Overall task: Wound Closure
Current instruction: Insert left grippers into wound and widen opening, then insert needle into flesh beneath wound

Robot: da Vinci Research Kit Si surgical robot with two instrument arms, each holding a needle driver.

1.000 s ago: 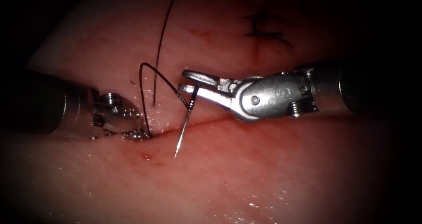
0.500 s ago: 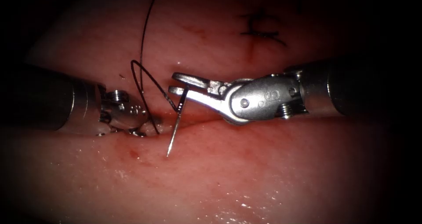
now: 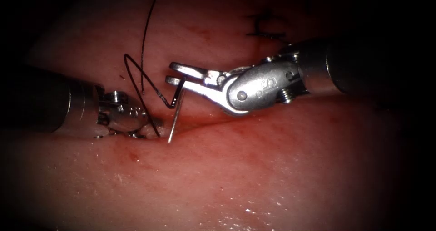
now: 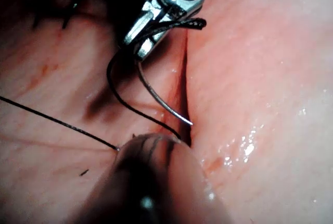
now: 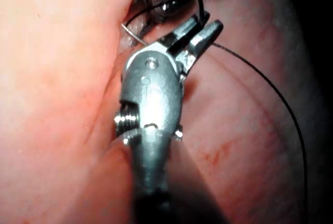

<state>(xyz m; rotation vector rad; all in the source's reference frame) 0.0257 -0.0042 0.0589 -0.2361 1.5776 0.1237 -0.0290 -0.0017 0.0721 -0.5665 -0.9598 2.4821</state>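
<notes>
My right tool (image 3: 169, 73) comes in from the right, its jaws shut on the curved needle (image 3: 176, 113) close to its thread end. The needle hangs down with its bare tip just over the left end of the cut (image 3: 204, 122), free of the tissue. In the left wrist view the needle (image 4: 156, 96) curves from the right tool (image 4: 136, 47) toward the cut (image 4: 182, 78). Black thread (image 3: 131, 76) loops from the needle's tail up and back down into the tissue beside my left tool (image 3: 152, 123), which rests low on the tissue at the cut's left end.
A second run of thread (image 3: 144, 40) climbs out of the picture's top. Finished dark stitches (image 3: 268, 31) lie further back on the right. Red fluid (image 3: 136, 156) spots the tissue in front of the left tool.
My right tool has carried the needle left and a little back, so its tip now sits at the cut rather than in front of it. The thread loop shifted left with it.
</notes>
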